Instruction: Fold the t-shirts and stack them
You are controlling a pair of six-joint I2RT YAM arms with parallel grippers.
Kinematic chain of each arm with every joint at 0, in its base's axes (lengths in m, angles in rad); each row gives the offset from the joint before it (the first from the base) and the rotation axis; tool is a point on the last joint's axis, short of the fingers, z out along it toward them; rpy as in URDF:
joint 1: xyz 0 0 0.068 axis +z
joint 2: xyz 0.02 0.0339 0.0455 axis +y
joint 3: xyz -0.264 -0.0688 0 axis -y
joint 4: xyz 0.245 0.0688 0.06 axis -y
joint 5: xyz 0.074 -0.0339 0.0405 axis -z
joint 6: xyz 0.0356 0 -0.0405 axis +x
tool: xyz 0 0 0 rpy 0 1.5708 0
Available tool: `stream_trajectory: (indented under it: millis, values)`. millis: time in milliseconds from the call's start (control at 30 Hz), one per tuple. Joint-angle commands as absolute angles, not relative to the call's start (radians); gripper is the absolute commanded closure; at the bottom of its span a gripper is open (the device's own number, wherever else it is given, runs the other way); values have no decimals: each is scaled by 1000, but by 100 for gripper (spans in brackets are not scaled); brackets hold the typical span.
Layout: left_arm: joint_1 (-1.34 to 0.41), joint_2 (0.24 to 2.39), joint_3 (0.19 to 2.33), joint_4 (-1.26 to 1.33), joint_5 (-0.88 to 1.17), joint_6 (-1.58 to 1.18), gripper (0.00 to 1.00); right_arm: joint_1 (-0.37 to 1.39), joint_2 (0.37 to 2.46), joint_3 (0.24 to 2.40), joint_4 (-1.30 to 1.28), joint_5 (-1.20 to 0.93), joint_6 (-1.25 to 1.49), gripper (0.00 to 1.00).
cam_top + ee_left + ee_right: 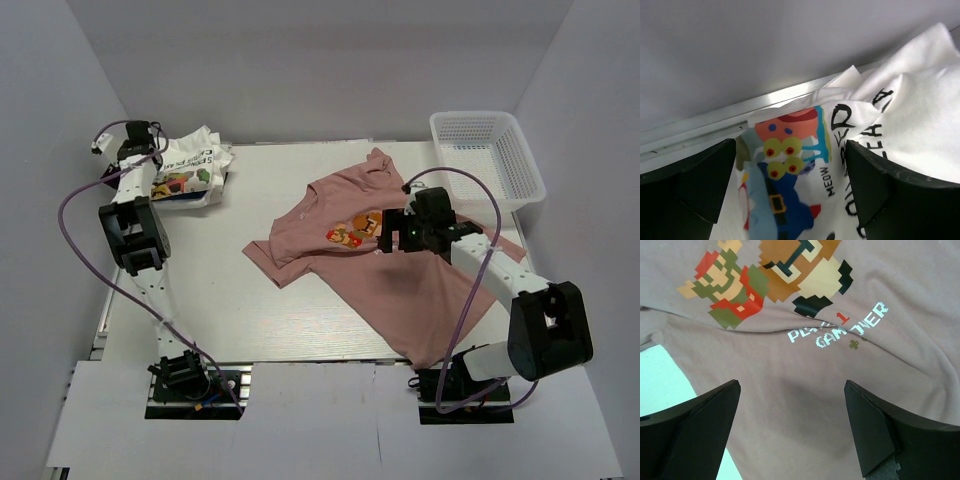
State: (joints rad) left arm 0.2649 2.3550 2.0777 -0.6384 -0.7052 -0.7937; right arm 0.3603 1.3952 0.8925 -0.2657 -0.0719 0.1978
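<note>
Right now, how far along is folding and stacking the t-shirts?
Done, apparently: the white t-shirt lies in a compact bundle at the far left corner. In hand: nothing is gripped; the left fingers open over it, the right fingers open over the chest print of the pink t-shirt. Left: it lies spread out, unfolded, and the two are not stacked.

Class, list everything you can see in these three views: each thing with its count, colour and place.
pink t-shirt: one, dusty pink with pixel-game print, spread over the table's middle and right
white t-shirt: one, white with cartoon print, heaped at the far left corner
basket: one, white mesh, far right corner
table: one, pale wood-grain, under everything
cables: two, purple, one along each arm
left gripper: one, black, open over the white t-shirt
right gripper: one, black, open over the pink t-shirt
</note>
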Motion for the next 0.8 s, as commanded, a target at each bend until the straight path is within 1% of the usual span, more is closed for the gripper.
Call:
stream_trajectory:
  millis: [0, 100, 167, 300, 333, 367, 400, 433, 467, 500, 533, 633, 700, 767]
  values:
    - [267, 2151, 2060, -582, -692, -706, 0, 362, 1347, 904, -253, -103, 181, 10]
    - [256, 2039, 2023, -532, -631, -620, 0, 362, 1322, 897, -238, -129, 176, 10]
    - [247, 1953, 1944, -502, -510, -606, 0, 364, 1319, 881, -221, -143, 179, 10]
    - [247, 1843, 1742, -526, -393, -653, 0, 364, 1310, 854, -210, -153, 186, 10]
    - [247, 1782, 1635, -538, -318, -663, 0, 365, 1309, 853, -210, -156, 193, 10]
    - [247, 1749, 1570, -552, -296, -711, 0, 365, 1299, 847, -215, -167, 199, 10]
    - [247, 1714, 1422, -525, -264, -712, 0, 364, 1290, 833, -210, -169, 196, 10]
    - [247, 1675, 1338, -470, -130, -703, 0, 367, 1275, 827, -207, -175, 198, 10]
    - [247, 1602, 1259, -398, -67, -687, 0, 367, 1272, 821, -204, -175, 198, 10]
    - [235, 1573, 1190, -268, -16, -664, 0, 365, 1267, 807, -207, -175, 195, 10]
    - [235, 1550, 1084, -217, 64, -649, 0, 364, 1253, 807, -206, -175, 195, 10]
    - [216, 1551, 1025, -170, 95, -586, 0, 365, 1249, 793, -204, -175, 212, 10]
    - [207, 1595, 1049, -193, 95, -551, 0, 367, 1252, 781, -187, -193, 212, 10]
    - [207, 1682, 1095, -174, 104, -523, 0, 365, 1259, 781, -176, -202, 213, 10]
